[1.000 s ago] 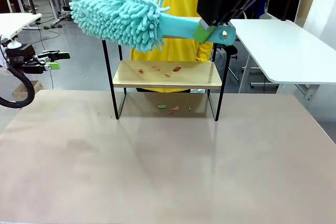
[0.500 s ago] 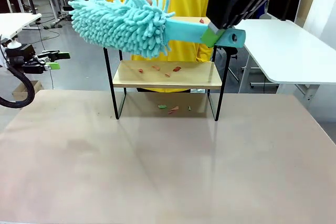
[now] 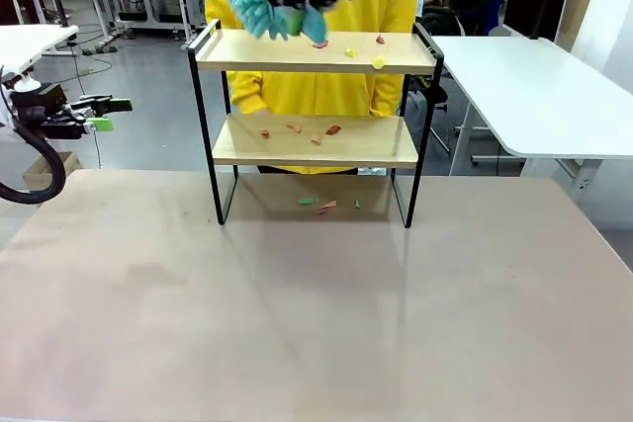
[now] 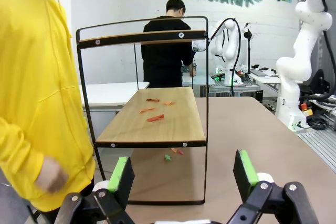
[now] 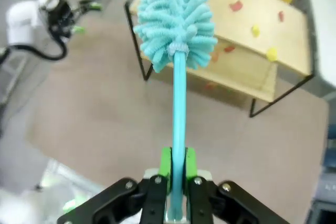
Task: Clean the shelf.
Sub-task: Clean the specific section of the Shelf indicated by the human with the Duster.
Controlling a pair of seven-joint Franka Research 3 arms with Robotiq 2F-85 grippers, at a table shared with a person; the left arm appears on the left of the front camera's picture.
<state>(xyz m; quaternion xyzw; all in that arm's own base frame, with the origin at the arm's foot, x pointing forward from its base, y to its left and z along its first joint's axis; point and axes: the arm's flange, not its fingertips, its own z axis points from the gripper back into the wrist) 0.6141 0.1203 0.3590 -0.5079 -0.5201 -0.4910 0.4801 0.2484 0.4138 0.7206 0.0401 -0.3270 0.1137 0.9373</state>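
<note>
While raised above the shelf (image 4: 152,124), grips the thin handle of a teal duster (image 5: 176,22) tight between the green pads of the right gripper (image 5: 178,169), fluffy head toward 12 o'clock in the right wrist view. Holds the left gripper (image 4: 182,171) spread wide on nothing, at 9 o'clock beside the beige table (image 3: 316,313). Sets the shelf upright at the table's 12 o'clock edge, with a person in yellow (image 3: 326,91) behind and a white table (image 3: 534,86) at 2 o'clock. Bears small coloured scraps (image 3: 351,51) on the top board (image 3: 259,50), more on the lower board (image 3: 371,148) and beneath.
</note>
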